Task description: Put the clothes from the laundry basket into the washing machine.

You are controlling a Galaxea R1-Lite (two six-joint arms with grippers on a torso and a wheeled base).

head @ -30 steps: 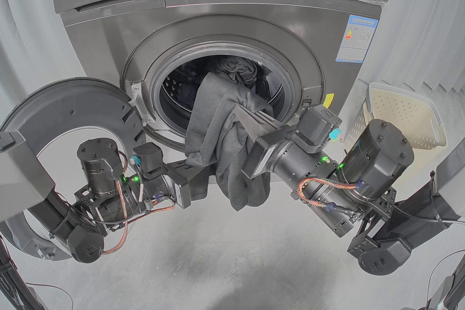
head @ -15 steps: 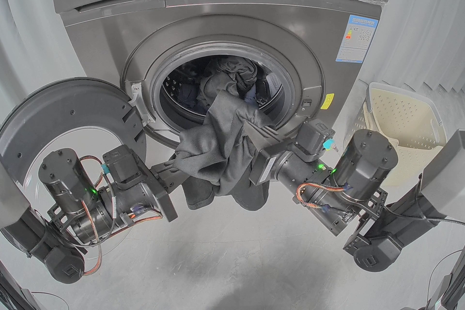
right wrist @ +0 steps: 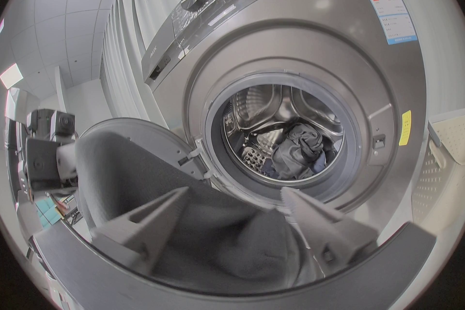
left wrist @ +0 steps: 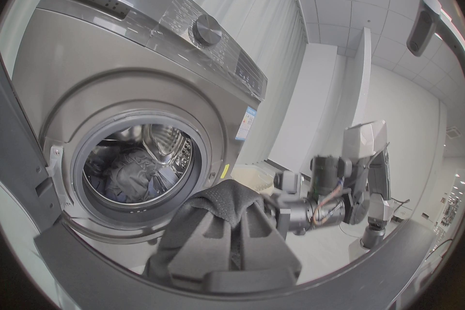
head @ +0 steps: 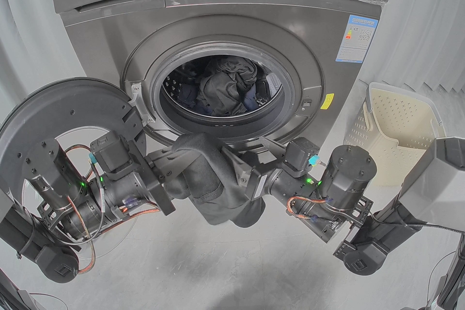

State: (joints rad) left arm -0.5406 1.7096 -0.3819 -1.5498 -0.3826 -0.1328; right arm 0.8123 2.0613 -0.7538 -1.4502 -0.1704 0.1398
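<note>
Grey garment (head: 213, 180) has dropped out of drum mouth; now slung below it between both arms; left gripper (left wrist: 236, 233) clamped on cloth; right gripper (right wrist: 236, 194) spread apart beneath it; dark clothes (head: 225, 85) inside washing machine (head: 218, 30); garment likely needs lifting back in.

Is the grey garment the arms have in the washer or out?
Out. The garment hangs draped in front of the washer, below its door opening; other clothes lie inside it.
</note>
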